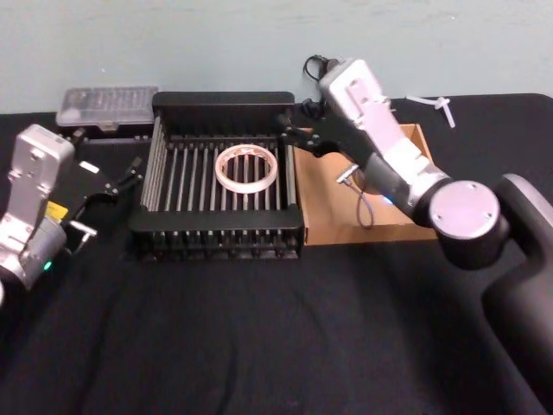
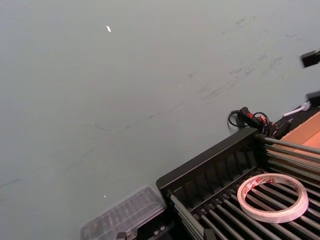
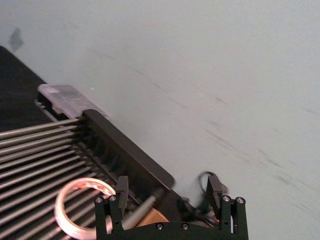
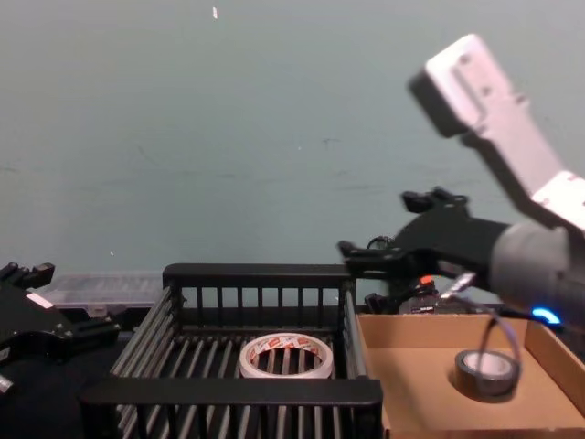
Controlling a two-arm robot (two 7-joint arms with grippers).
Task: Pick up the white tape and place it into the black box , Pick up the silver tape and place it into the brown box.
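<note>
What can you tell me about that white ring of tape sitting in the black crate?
The white tape is a wide, flat ring, cream-white outside with red-orange printed marks around its inner core. It lies flat on the slatted bar floor of the black box, right of mid-crate and nearer the right wall, clear of all the walls. Only the bars beneath it touch it; the open right gripper hangs above the crate's far right corner, apart from it.

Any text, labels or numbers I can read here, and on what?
None can be read.
white tape: red-orange marks on its core, too blurred to read.
Left arm: a yellow label, too small to read.
silver tape, black box, brown box: no print visible.
</note>
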